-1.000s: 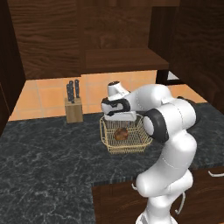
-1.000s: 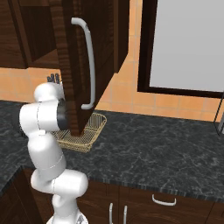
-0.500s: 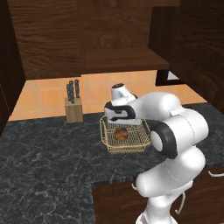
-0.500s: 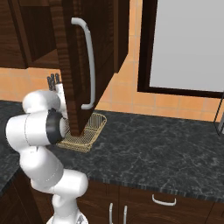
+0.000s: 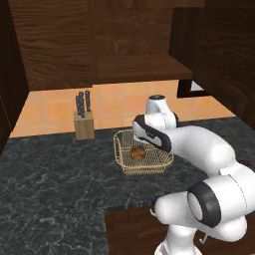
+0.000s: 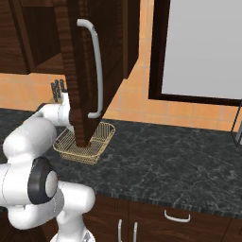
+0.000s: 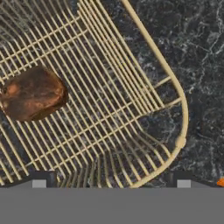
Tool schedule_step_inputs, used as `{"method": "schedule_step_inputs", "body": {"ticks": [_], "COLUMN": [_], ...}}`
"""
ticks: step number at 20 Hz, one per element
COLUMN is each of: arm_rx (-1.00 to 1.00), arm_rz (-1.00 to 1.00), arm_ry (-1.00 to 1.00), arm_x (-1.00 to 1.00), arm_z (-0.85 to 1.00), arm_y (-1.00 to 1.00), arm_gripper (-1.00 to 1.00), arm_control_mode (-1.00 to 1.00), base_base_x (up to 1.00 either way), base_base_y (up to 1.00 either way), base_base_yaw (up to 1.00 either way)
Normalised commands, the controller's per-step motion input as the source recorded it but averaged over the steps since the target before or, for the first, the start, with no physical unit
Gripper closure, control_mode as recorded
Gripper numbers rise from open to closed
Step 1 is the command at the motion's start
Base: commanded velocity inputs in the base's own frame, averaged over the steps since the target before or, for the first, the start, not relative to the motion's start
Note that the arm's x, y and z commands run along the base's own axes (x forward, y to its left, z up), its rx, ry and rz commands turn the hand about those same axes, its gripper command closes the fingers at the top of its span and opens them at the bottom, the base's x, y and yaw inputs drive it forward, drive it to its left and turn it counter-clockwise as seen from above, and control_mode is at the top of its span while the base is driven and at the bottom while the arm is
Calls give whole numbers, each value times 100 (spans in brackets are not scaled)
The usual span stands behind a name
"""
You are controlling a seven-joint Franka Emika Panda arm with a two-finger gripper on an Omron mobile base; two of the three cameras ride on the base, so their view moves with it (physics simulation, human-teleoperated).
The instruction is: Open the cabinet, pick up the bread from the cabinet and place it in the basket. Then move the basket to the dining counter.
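End effector (image 7: 111, 181) jaws spread wide, gripping nothing, over the basket's rim, as I see it. Cabinet (image 6: 97, 61) door hangs open above the black tabletop (image 5: 50, 184). Basket (image 5: 124, 167) sits there, bread (image 5: 138, 153) inside.

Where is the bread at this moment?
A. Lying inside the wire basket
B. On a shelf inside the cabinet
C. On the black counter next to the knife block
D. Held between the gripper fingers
A: the bread lies on the mesh floor of the basket, and the open gripper holds nothing.
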Motion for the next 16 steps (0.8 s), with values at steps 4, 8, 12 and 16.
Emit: {"method": "schedule_step_inputs", "body": {"ticks": [4,8,12,16], "arm_rx": [18,19,5,0], "arm_rz": [-9,-1,0,0], "arm_ry": [-2,0,0,0], "arm_x": [-65,-31,-8,1], "arm_z": [28,0,-4,0], "arm_y": [-33,-36,-30,-33], "arm_gripper": [-100,-100,-100,-100], "arm_control_mode": [-100,-100,-100,-100], "base_base_x": [0,0,0,0], "base_base_y": [0,0,0,0], "base_base_yaw": [0,0,0,0]}}
